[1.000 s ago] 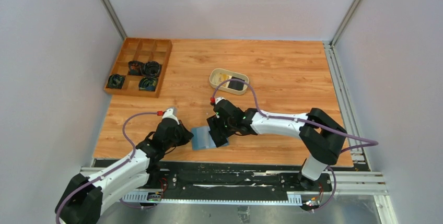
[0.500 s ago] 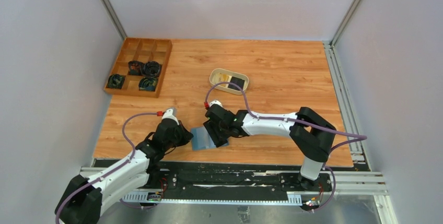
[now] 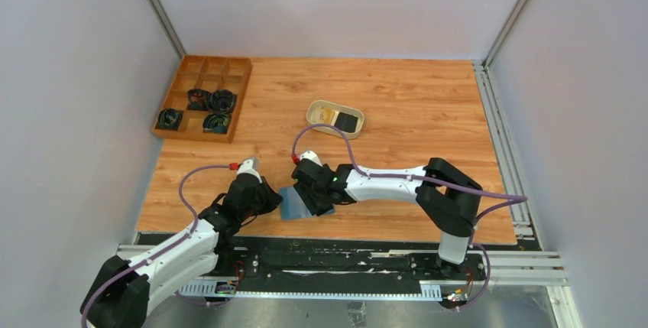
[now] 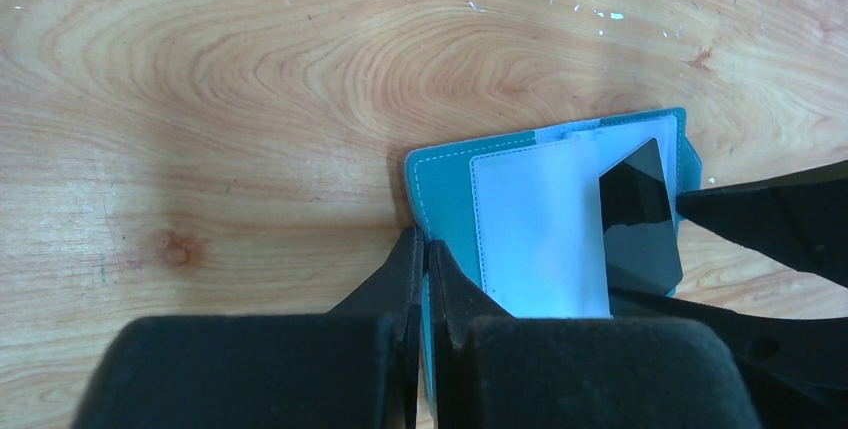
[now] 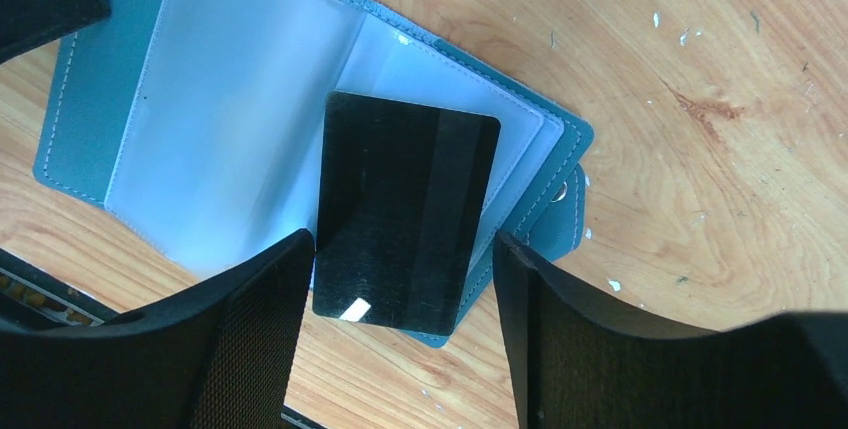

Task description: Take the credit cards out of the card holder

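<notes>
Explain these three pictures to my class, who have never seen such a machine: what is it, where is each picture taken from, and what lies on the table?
These are two robot arms bolted at the near edge of a wooden table. One picture looks down from above. The other two come from a camera on each wrist. The left fingers pinch the edge of an open teal card holder that lies flat. The right fingers stand open on either side of a black card, which lies on the holder and pokes past its edge. They hold nothing. Farther back sit a beige dish and a wooden tray with dark coiled items.
</notes>
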Tool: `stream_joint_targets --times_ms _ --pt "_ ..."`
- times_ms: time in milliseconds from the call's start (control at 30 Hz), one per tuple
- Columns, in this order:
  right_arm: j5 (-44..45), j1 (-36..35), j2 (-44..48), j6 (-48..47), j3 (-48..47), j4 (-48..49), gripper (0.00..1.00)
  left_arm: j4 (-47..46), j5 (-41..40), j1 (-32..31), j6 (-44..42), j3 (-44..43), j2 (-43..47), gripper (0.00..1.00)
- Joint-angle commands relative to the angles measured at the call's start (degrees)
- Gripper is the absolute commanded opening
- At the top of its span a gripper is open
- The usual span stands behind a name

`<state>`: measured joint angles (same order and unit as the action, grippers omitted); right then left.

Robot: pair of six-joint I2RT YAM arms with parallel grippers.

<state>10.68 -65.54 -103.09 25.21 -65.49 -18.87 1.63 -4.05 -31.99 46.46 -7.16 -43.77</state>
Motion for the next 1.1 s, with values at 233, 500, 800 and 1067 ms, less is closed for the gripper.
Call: stream_joint_targets --times_ms 233,500,800,1067 --pt "3.4 -2.1 -4.5 2.2 -2.7 -5.7 0.64 1.7 -0.6 0.4 -1.3 0.5 -0.4 0.0" --pt "3.8 -2.2 -6.2 3.6 -2.9 -6.8 0.62 1.8 -0.6 0.3 -1.5 0.3 -0.4 0.0" --pt "5.0 -2.3 -6.5 4.1 -2.4 -7.9 0.68 1.8 -0.6 0.3 -1.3 0.5 -0.4 0.0" --pt "5.4 -2.7 -7.6 5.3 -2.8 -8.9 0.59 1.9 -0.5 0.3 -1.3 0.6 -0.2 0.0"
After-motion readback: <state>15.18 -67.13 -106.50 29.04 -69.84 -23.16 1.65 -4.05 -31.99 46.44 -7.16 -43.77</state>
